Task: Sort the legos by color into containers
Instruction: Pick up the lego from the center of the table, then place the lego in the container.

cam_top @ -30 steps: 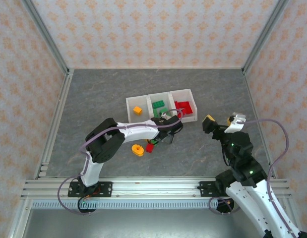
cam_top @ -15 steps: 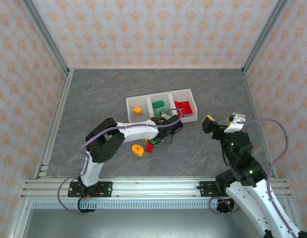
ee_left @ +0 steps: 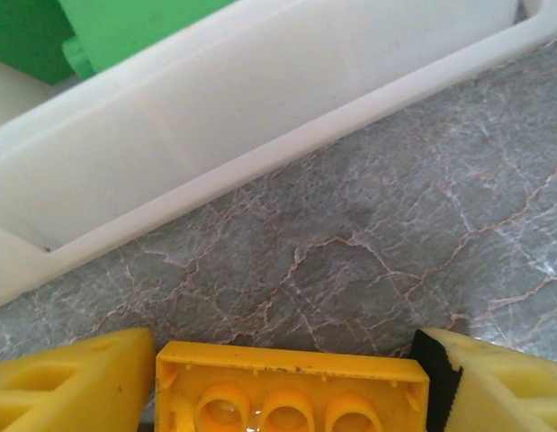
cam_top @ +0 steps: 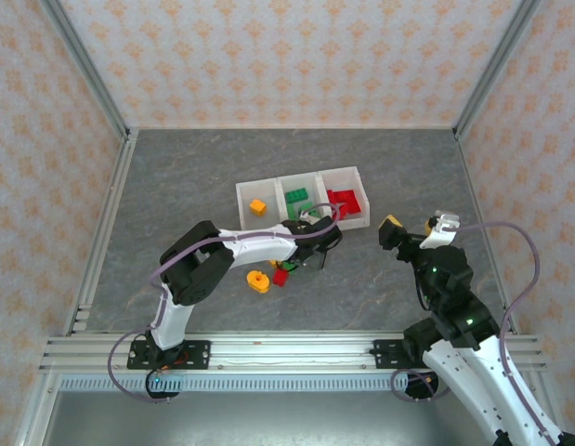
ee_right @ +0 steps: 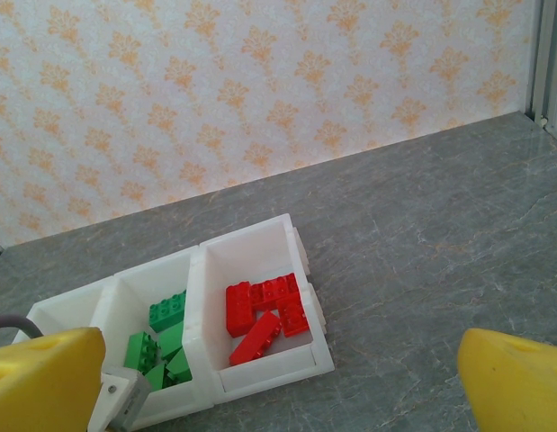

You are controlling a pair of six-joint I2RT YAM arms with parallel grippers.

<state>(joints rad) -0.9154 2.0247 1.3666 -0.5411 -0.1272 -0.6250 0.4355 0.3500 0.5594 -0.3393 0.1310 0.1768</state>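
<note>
Three white containers (ee_right: 269, 376) stood joined in a row. The right one held red bricks (ee_right: 265, 315), the middle green bricks (ee_right: 166, 342), the left a single orange brick (cam_top: 257, 206). On the surface before them lay a round orange piece (cam_top: 258, 281), a red brick (cam_top: 280, 276) and a green brick (cam_top: 289, 268). The left claw (ee_left: 287, 405) gripped a yellow brick (ee_left: 291, 378), underside showing, near a container wall.
</note>
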